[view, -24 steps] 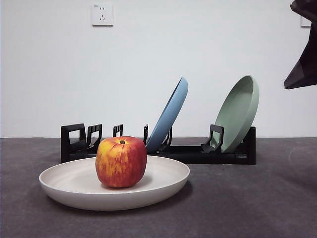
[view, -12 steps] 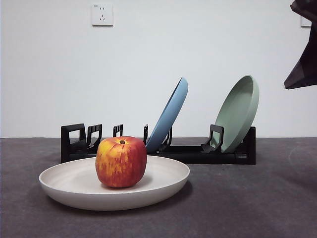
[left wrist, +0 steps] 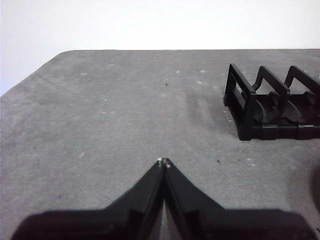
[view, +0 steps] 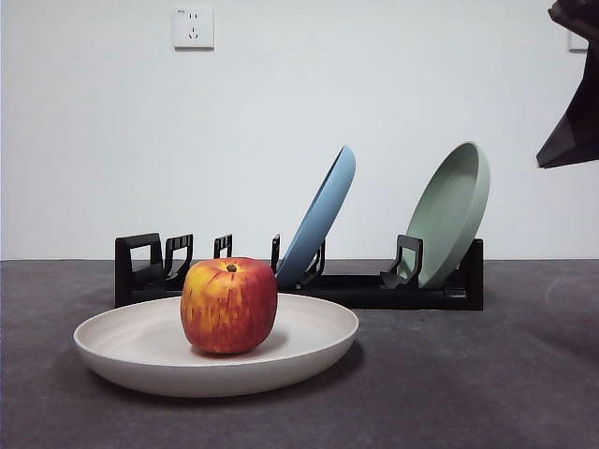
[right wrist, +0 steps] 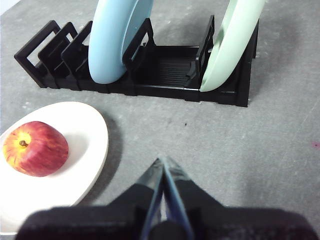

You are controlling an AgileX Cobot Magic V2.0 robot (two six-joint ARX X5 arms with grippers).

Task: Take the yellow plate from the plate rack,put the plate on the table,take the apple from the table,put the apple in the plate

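The cream yellow plate (view: 281,360) lies flat on the dark grey table (view: 468,393), in front of the black plate rack (view: 356,288). The red apple (view: 229,306) stands upright in the plate, near its middle. The right wrist view shows the plate (right wrist: 85,150) with the apple (right wrist: 35,148) in it, and the rack (right wrist: 165,70) behind. My right gripper (right wrist: 163,162) is shut and empty, raised above the table beside the plate; it shows as a dark tip (view: 573,122) at the top right. My left gripper (left wrist: 163,161) is shut and empty over bare table near the rack's end (left wrist: 270,107).
A light blue plate (view: 323,213) and a sage green plate (view: 454,210) lean upright in the rack. A white wall with a socket (view: 193,28) stands behind. The table's far edge (left wrist: 175,50) shows in the left wrist view.
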